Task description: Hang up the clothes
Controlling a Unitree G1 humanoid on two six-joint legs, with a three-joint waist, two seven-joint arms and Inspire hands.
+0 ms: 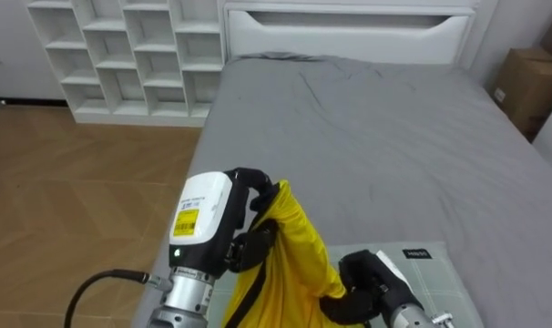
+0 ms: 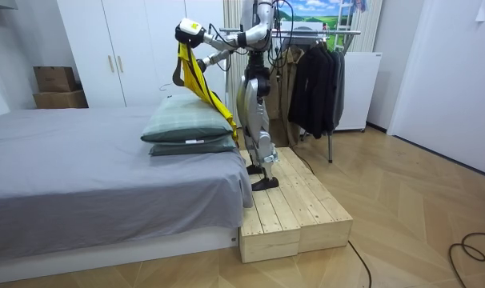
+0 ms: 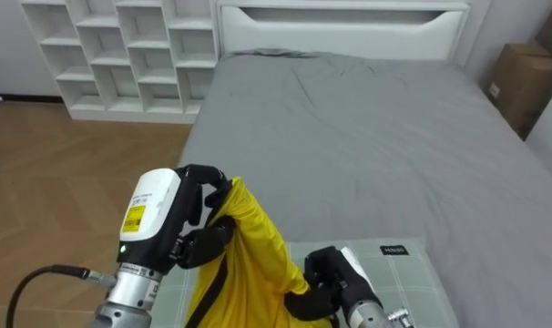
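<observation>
We see the robot standing on a wooden platform (image 2: 294, 212) at the end of the bed (image 1: 376, 128) opposite the headboard (image 1: 349, 32), both arms out over two stacked pillows (image 2: 186, 126). The left hand (image 1: 249, 219) is up high, fingers curled round the top of the yellow garment (image 1: 294, 251), pinching the bunched cloth at its peak; a dark strip hangs down the cloth from that hold. The right hand (image 1: 362, 281) sits lower & further right, fingers wrapped into a lower fold of the same garment, so the cloth runs btw the two hands w/ the rest hanging down beside the pillows. We can't tell whether the hem touches them. In the room view the garment hangs from the raised hand toward the robot's legs. Behind the robot is a clothes rack (image 2: 326, 34) w/ dark clothes (image 2: 314, 84) on it, well apart from the yellow piece. Past the bed's left side stands a white shelf unit (image 1: 139, 55), & a cardboard box (image 1: 526, 82) sits at its far right.
</observation>
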